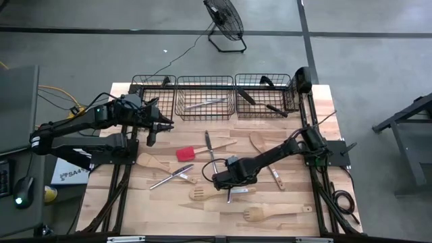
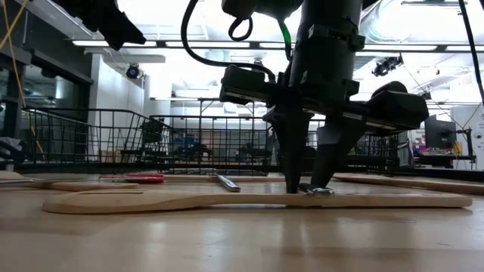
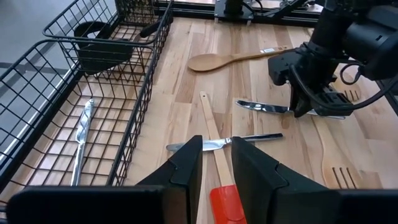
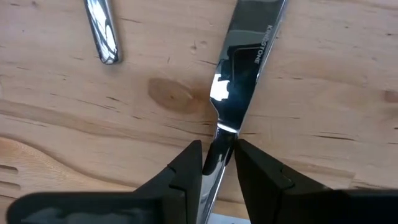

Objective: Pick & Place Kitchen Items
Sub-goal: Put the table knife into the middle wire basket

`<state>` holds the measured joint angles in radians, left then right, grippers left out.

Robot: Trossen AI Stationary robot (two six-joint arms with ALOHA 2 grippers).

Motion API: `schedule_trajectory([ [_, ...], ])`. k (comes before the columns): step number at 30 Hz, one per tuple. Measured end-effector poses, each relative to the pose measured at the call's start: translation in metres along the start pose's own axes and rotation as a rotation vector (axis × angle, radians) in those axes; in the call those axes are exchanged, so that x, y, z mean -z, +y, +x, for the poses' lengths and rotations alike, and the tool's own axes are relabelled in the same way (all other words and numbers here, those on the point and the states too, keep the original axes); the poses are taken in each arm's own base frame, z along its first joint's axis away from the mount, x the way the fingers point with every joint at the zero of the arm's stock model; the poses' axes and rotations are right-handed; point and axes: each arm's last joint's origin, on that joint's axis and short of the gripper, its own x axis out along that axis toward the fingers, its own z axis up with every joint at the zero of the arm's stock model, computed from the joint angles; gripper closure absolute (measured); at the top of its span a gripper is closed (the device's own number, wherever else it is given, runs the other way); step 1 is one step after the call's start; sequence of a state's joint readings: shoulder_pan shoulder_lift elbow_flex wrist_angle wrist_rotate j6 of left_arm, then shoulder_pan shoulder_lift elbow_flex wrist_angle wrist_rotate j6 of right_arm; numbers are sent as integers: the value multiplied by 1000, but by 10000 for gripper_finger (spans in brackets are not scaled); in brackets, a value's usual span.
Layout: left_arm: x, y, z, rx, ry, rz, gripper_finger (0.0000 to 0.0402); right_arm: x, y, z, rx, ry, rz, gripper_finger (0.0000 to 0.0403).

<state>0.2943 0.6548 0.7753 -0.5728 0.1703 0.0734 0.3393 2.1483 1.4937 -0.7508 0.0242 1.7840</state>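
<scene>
A silver table knife (image 4: 245,56) lies flat on the wooden table, and my right gripper (image 4: 219,152) stands over it, pointing down and still partly open around it; the high view shows this gripper (image 1: 229,183) near the table's middle. Around it lie a pale slotted spatula (image 1: 202,194), another silver knife (image 1: 210,152), a red-headed spatula (image 1: 185,153) and a wooden spoon (image 1: 260,144). My left gripper (image 1: 158,129) hangs raised by the left basket, its fingers (image 3: 189,162) a little apart with nothing between them. My right gripper has the knife between its two partly open fingers, not yet closed on it, just behind the blade, where the handle begins (image 4: 219,140). The fingers come from above, pointing down, and lie across the knife. The knife lies flat on the table (image 2: 318,190).
Three black wire baskets (image 1: 204,113) line the far edge; the middle one holds a silver utensil (image 1: 206,102), the right one black-handled tools (image 1: 260,98). More wooden utensils (image 1: 270,214) and cutlery (image 1: 172,177) lie scattered toward the near edge.
</scene>
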Motion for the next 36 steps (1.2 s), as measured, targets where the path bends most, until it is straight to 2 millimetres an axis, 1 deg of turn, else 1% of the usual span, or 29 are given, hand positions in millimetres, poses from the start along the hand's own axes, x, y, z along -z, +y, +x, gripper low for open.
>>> schedule_trajectory([
  [16, 1, 0, 0, 1, 7, -1, 316, 0, -1, 1, 8, 19, 3, 314],
  [18, 1, 0, 0, 1, 7, 0, 316, 0, -1, 1, 10, 20, 3, 323],
  [23, 1, 0, 0, 1, 7, 0, 316, 1, -1, 1, 10, 18, 2, 365],
  [26, 1, 0, 0, 2, 13, 0, 316, 0, -1, 1, 8, 11, -2, 371],
  [30, 2, 0, 0, 3, 23, -1, 316, 0, -1, -3, -2, 7, -18, 371],
  [36, 3, 0, 0, 3, 27, -1, 316, -1, -1, -16, -37, -37, -58, 371],
])
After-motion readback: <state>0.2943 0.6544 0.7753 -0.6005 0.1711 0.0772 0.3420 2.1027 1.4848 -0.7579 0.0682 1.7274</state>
